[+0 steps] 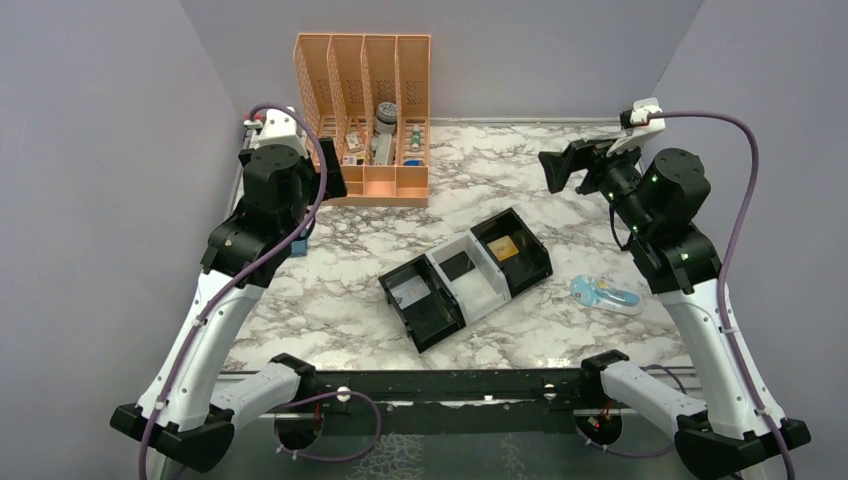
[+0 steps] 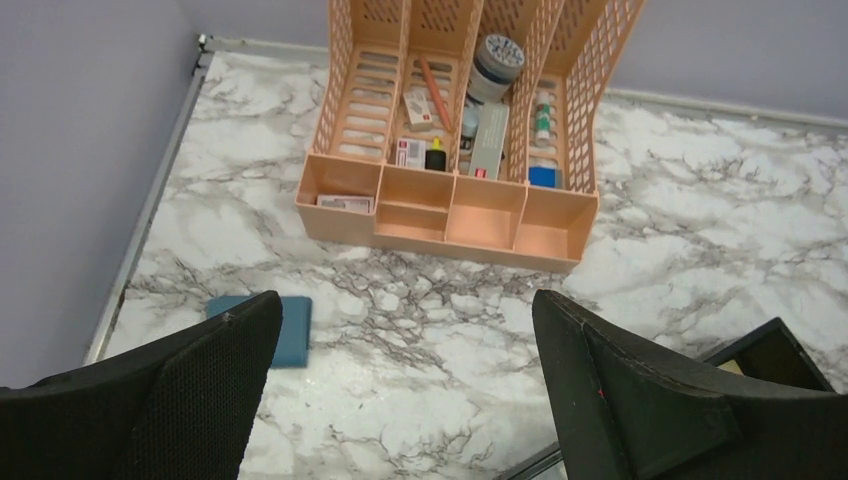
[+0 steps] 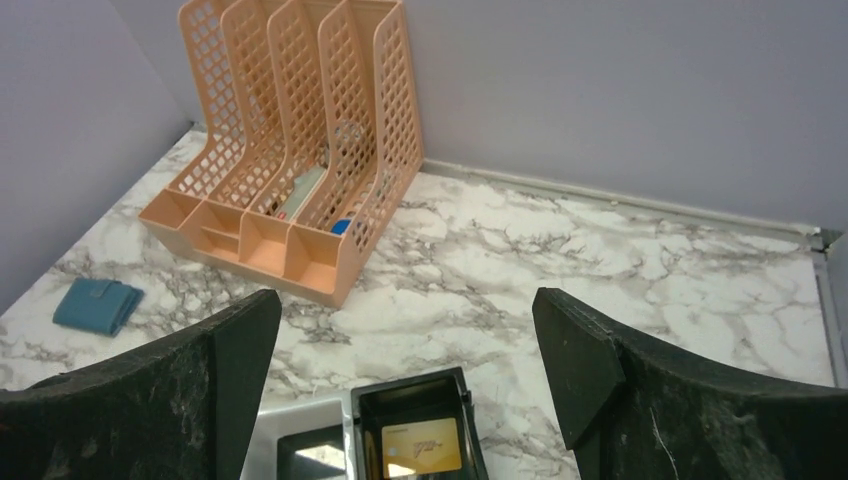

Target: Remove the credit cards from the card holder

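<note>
The card holder (image 2: 283, 329) is a flat blue wallet lying on the marble near the left wall, also in the right wrist view as the card holder (image 3: 97, 305). In the top view my left arm hides most of the card holder (image 1: 300, 246). A gold credit card (image 3: 421, 446) lies in the tray's right black compartment, and a black card (image 1: 458, 265) lies in its white middle one. My left gripper (image 2: 405, 300) hangs open and empty, high above the marble to the holder's right. My right gripper (image 3: 407, 300) is open and empty, raised over the tray's far end.
The black-and-white three-compartment tray (image 1: 489, 293) sits slantwise mid-table. An orange mesh desk organiser (image 1: 365, 120) with small items stands at the back left. A pale blue-and-white packet (image 1: 605, 295) lies near the right arm. Walls close off the left, back and right.
</note>
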